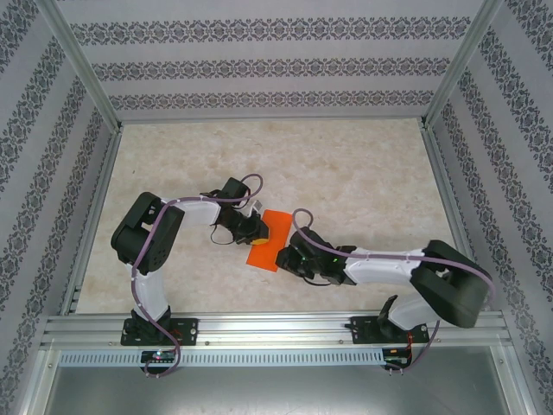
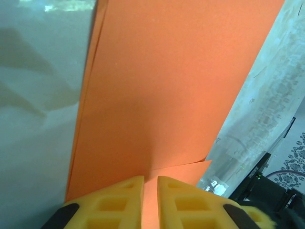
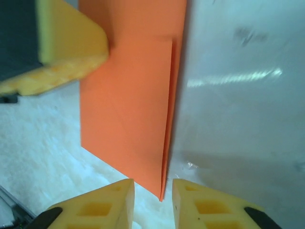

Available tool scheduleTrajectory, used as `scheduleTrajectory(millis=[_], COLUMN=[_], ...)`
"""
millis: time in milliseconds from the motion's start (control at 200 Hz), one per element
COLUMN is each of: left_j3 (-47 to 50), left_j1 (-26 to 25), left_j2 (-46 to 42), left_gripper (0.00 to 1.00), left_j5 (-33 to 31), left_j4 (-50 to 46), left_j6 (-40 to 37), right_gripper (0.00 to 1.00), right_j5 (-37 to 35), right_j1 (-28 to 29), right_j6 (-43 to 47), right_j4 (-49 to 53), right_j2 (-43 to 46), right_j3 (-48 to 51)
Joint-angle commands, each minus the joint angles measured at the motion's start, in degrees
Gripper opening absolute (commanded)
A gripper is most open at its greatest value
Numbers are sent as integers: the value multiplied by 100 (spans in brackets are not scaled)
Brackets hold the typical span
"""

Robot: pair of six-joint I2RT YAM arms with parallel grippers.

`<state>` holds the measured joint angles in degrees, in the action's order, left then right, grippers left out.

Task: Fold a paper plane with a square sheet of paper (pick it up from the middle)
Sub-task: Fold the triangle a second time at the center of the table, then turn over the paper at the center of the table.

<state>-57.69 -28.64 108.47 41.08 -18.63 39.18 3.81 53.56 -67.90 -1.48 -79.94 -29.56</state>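
Mid-fold | I saw the square sheet of paper (image 1: 270, 240) at the centre of the table (image 1: 346, 164), doubled over, layered edges showing | left gripper (image 2: 150, 186) resting on the sheet | right gripper (image 3: 153, 191) jaws apart, folded corner between them untouched | I judged nose and wing folds remained, no plane yet

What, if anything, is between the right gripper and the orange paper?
Nothing visible. The near corner of the folded orange paper reaches the gap between the open fingers of the right gripper. The left gripper sits at its far side.
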Motion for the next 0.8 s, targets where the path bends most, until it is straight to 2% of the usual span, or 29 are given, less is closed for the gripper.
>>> scheduleTrajectory(millis=[0,35,190,415,604,794], left_j3=[-162,-205,-323,-351,-385,-414], left_j1=[-26,-22,-22,-21,-27,-26], left_j2=[-182,-243,-462,-581,-483,-327], left_gripper=[20,21,25,26,25,25], left_j5=[-184,-182,-208,-307,-338,-340], left_j4=[-312,-362,-524,-696,-798,-765], left_j6=[-84,-93,-154,-225,-305,-333], right_gripper=[35,40,46,45,46,48], right_j5=[-753,-819,-630,-98,-5,-77], right_j1=[-214,-261,-466,-534,-533,-514], right_j6=[49,55,224,330,260,156], right_j4=[499,496,212,-376,-458,-441], right_j2=[402,479,456,-241,-788,-976], right_j3=[-61,-42,-123,-441,-662,-700])
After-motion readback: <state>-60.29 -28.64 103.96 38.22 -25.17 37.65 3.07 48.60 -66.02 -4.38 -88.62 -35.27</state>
